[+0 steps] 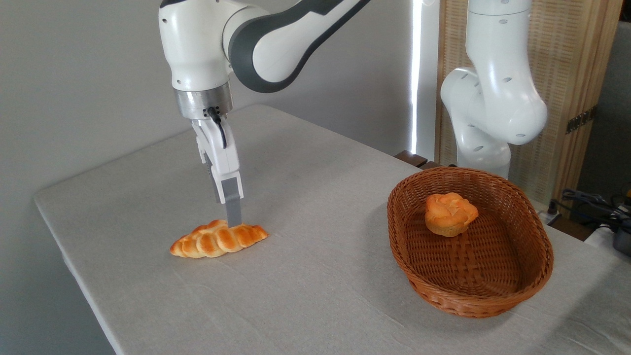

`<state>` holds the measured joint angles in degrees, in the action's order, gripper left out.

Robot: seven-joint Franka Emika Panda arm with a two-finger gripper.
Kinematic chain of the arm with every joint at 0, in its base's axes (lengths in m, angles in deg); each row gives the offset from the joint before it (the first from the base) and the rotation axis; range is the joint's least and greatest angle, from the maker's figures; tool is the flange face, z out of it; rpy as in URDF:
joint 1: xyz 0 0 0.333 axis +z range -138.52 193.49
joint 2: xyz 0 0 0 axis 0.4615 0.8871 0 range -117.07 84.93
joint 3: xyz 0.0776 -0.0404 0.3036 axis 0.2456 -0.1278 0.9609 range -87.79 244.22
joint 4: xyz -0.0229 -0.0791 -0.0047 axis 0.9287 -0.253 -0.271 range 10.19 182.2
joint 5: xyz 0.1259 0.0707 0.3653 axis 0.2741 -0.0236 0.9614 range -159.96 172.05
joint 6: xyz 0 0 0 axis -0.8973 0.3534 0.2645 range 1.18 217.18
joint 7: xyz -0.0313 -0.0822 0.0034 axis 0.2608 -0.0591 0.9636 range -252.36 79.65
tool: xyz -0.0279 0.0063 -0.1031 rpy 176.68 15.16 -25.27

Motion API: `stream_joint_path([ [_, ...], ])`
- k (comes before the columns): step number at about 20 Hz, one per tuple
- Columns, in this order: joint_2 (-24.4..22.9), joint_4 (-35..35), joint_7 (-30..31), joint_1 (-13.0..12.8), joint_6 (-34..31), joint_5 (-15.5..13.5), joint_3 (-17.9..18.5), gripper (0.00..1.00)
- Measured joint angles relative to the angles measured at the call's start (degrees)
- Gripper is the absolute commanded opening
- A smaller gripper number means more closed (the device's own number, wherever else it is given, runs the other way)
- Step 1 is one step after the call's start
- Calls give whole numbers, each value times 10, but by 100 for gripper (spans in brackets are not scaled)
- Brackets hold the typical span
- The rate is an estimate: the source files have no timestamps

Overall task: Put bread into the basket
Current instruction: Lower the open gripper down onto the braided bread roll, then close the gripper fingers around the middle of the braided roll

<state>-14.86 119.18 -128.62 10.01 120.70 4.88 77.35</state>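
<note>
Now | pincer touches bread | how far open cannot be told

hand far finger partly hidden, grip open

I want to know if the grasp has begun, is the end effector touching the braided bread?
Cannot tell. In the camera view the end effector reaches the top edge of the bread, its finger tip in view at the loaf, but neither contact nor a gap shows.

No legible text, label, brand or number anywhere in view.
</note>
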Motion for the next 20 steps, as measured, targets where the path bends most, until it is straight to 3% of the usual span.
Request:
stream_joint_path([
  [6, 25, 4, -2, -13, 29, 0, 0, 100],
  [13, 39, 24, -29, -13, 89, 1, 0, 100],
  [20, 43, 30, -52, -13, 107, 1, 1, 100],
])
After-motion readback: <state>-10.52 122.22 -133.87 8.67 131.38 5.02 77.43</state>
